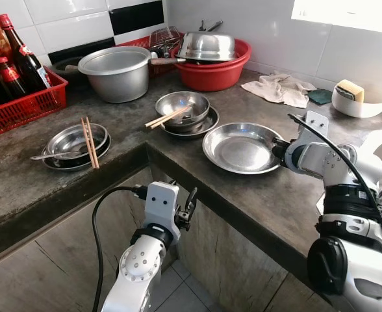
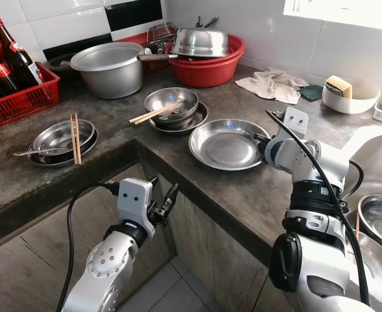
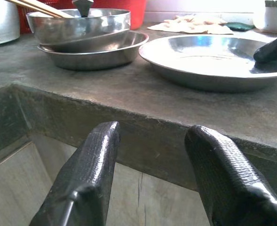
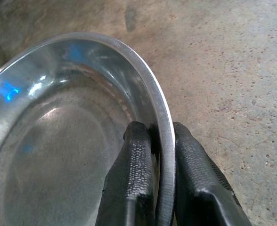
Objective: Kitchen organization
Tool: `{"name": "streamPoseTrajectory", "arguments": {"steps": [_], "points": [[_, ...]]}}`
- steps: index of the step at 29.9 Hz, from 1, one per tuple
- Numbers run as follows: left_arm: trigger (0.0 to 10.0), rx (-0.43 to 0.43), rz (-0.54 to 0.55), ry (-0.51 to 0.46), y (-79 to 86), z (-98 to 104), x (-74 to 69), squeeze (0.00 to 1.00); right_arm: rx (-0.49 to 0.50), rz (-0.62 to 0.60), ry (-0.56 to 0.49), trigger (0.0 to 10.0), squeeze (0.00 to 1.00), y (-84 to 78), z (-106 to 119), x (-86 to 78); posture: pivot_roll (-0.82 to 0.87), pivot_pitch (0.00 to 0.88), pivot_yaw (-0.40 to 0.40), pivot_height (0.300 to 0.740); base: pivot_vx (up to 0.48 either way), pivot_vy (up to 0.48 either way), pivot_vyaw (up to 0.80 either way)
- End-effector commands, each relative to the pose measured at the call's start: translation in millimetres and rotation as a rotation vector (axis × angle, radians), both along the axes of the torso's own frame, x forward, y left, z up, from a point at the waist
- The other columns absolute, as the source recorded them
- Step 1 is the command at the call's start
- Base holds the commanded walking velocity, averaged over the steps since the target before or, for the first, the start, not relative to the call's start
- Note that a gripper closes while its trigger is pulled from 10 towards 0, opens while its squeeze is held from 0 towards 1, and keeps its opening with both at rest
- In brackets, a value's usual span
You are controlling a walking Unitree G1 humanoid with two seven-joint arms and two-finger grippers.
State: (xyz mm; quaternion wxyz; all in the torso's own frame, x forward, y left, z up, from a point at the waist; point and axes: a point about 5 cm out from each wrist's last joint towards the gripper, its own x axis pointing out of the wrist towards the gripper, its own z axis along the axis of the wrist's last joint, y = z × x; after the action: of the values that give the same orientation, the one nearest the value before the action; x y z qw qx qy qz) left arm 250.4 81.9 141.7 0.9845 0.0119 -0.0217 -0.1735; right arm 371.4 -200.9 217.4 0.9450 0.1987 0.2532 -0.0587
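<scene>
The big steel plate [image 1: 241, 147] lies flat on the grey surface [image 1: 269, 195], in the middle of the frame. Its rim is pinched by the right claw [image 4: 163, 155], one finger inside and one outside, likely so it can be lifted and put away. The left claw [image 3: 150, 169] is held open and empty, low in the frame, below the surface edge. The sink bowl [image 2: 378, 220] at the far right is cut off.
</scene>
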Motion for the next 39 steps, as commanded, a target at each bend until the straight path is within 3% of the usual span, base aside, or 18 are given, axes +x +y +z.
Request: {"name": "streamPoseTrajectory", "arguments": {"steps": [1, 3, 8, 9, 12, 13, 14, 19, 20, 28, 32, 39], "points": [[10.0, 0.006, 0.01, -0.014, 1.3, 2.7, 1.1, 0.0, -0.016, -0.07, 0.103, 0.0, 0.0, -5.5, -20.8, -4.2, 0.08, 0.048, 0.011, 0.74, 0.0, 0.0, 0.0], [10.0, 0.007, 0.009, -0.013, 1.4, 2.4, 1.3, 0.0, 0.024, -0.132, 0.07, 0.0, 0.0, -10.1, -20.2, -4.6, 0.09, 0.045, 0.013, 0.74, 0.0, 0.0, 0.0], [10.0, 0.009, 0.008, -0.014, 1.9, 2.1, 1.8, 0.0, 0.142, -0.264, -0.162, 0.0, 0.0, -14.0, -3.2, -8.2, 0.09, 0.04, 0.015, 0.74, 0.0, 0.0, 0.0], [10.0, 0.009, 0.008, -0.014, 1.9, 2.1, 1.8, 0.0, 0.142, -0.264, -0.162, 0.0, 0.0, -14.0, -3.2, -8.2, 0.09, 0.04, 0.015, 0.74, 0.0, 0.0, 0.0], [10.0, 0.01, 0.007, -0.015, 2.5, 2.1, 2.7, 0.0, 0.133, -0.282, -0.345, 0.0, 0.0, -9.9, 14.8, -16.1, 0.08, 0.037, 0.021, 0.74, 0.0, 0.0, 0.0], [10.0, 0.01, 0.007, -0.015, 2.5, 2.1, 2.7, 0.0, 0.133, -0.282, -0.345, 0.0, 0.0, -9.9, 14.8, -16.1, 0.08, 0.037, 0.021, 0.74, 0.0, 0.0, 0.0], [10.0, 0.01, 0.004, -0.017, 2.5, 2.5, 3.0, 0.0, 0.07, -0.254, -0.425, 0.0, 0.0, -4.4, 23.6, -23.0, 0.08, 0.037, 0.023, 0.74, 0.0, 0.0, 0.0], [10.0, 0.003, -0.001, -0.024, 1.6, 3.7, 3.5, 0.0, -0.046, -0.202, -0.559, 0.0, 0.0, 12.1, 30.4, -45.9, 0.07, 0.036, 0.03, 0.74, 0.0, 0.0, 0.0], [10.0, 0.002, 0.001, -0.024, 1.4, 3.9, 3.9, 0.0, -0.129, -0.189, -0.594, 0.0, 0.0, 18.7, 29.0, -53.4, 0.07, 0.035, 0.028, 0.74, 0.0, 0.0, 0.0], [10.0, -0.007, 0.009, -0.036, 2.7, 6.7, 4.5, 0.0, -0.293, -0.238, -0.701, 0.0, 0.0, 23.3, 30.3, -70.8, 0.07, 0.034, 0.029, 0.74, 0.0, 0.0, 0.0], [10.0, -0.032, 0.018, -0.058, 4.8, 12.3, 5.6, 0.0, -0.469, -0.206, -0.833, 0.0, 0.0, 31.9, 45.6, -85.2, 0.07, 0.03, 0.032, 0.74, 0.0, 0.0, 0.0], [10.0, -0.05, 0.005, -0.073, 2.7, 16.4, 6.2, 0.0, -0.539, -0.151, -0.887, 0.0, 0.0, 43.5, 46.2, -91.7, 0.06, 0.029, 0.033, 0.74, 0.0, 0.273, -0.69]]}}
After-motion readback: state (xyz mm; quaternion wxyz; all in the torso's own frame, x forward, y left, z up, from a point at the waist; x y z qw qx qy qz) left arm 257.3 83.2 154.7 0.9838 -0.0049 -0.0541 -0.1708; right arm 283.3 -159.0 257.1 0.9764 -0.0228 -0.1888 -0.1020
